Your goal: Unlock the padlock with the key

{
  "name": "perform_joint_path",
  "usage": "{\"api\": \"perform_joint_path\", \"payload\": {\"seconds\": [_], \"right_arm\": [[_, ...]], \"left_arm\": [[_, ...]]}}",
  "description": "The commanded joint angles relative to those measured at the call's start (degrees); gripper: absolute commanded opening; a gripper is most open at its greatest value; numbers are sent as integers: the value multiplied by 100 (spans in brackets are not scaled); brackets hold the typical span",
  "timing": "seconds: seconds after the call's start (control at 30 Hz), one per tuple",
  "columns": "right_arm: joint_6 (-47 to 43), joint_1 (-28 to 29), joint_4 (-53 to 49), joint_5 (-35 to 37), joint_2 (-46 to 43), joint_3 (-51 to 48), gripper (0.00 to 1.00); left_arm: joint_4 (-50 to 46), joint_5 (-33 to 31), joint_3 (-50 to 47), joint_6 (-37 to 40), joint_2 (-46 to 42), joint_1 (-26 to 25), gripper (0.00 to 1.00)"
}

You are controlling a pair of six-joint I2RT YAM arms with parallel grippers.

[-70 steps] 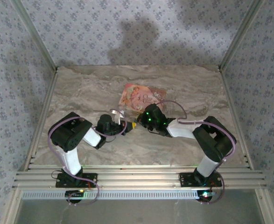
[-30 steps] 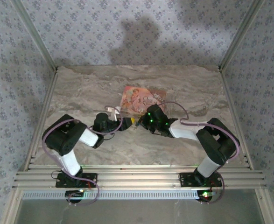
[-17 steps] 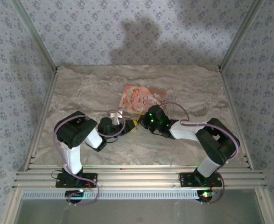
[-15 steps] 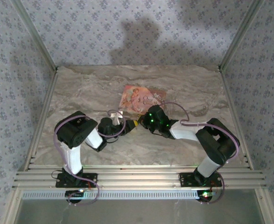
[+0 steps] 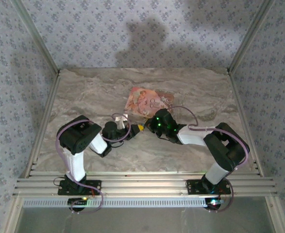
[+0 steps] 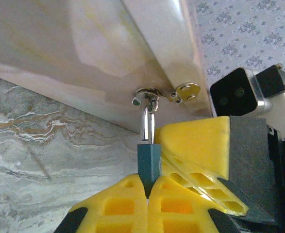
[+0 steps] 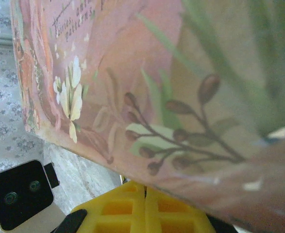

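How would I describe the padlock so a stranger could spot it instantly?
Find the pink picture-printed box mid-table, then the small silver hasp on its edge. The padlock hooks on there by a thin shiny loop, its body pinched in the left claw. It is the only small teal block, set between yellow fingers.

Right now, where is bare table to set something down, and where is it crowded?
Bare table: the far strip behind the pink box, the left side along the rail, the near middle strip. Crowded: the centre, where the left gripper and right gripper meet at the padlock.
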Motion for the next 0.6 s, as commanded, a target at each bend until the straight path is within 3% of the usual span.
{"api": "perform_joint_path", "payload": {"seconds": [0.0,0.13,0.23,0.43,0.57], "right_arm": [[290,64,-213,-250,68,-85,0],[233,74,-383,-198,-19,-31,8],[183,75,-585,-123,-120,25,24],[16,61,-1034,118,-458,61,46],[-142,34,-1334,234,-671,80,51]], "left_arm": [[197,59,86,189,87,-16,0],[197,63,60,338,110,-15,0],[190,72,60,424,137,-15,0],[-210,48,30,955,-3,-16,0],[-738,-3,-17,1555,-347,-22,0]]}}
